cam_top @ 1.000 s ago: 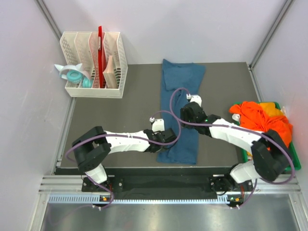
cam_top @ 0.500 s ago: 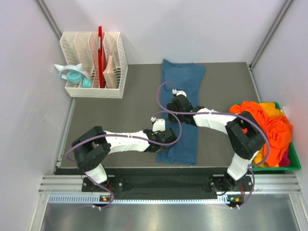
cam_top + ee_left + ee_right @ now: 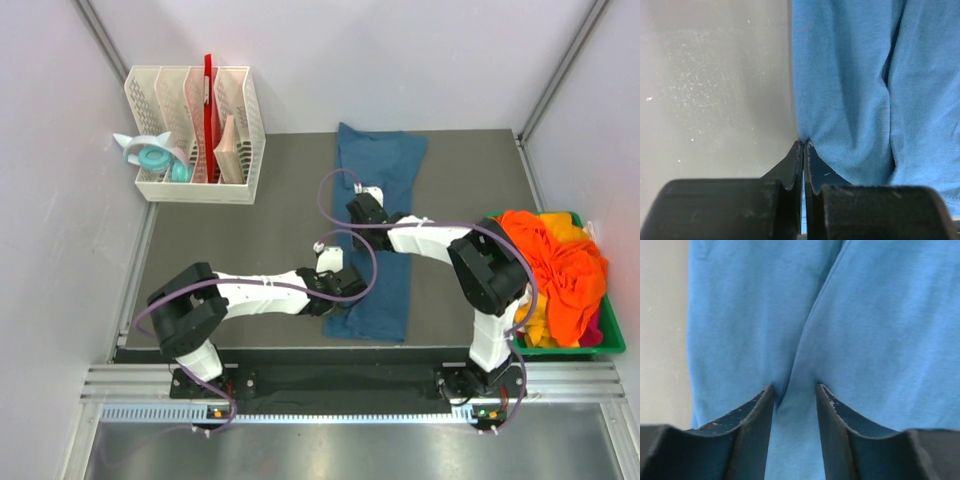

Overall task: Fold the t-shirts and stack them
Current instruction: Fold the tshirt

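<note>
**A:** Straight to the middle of the dark grey table mat [image 3: 250, 240], where the large plain teal-blue cotton t-shirt [image 3: 385, 165] lies as a long narrow strip, running from the far edge down towards the arm bases.

**B:** And both arms are on it! The left gripper [image 3: 803, 144] sits at the strip's left edge, low down near the front end. The wrist view shows its jaws pressed together with just a sliver of blue cloth nipped between the tips.

**A:** Bare mat to its left, shirt to its right. What about the other side?

**B:** The right gripper [image 3: 795, 390] has reached across to the same left edge, further up, around the middle of the strip. Its jaws stand a narrow gap apart, tips down on the fabric, and a soft crease runs in between them. I can't tell whether it actually has a grip on the cloth.

**A:** Over on the right, a heap of bright orange cotton t-shirts [image 3: 550, 260] piles high in the green plastic bin [image 3: 575, 349], with scraps of yellow and magenta at the near side.

**B:** Well apart from the blue one. And the white slotted plastic file rack [image 3: 200, 190] stands at the far left corner.
</note>
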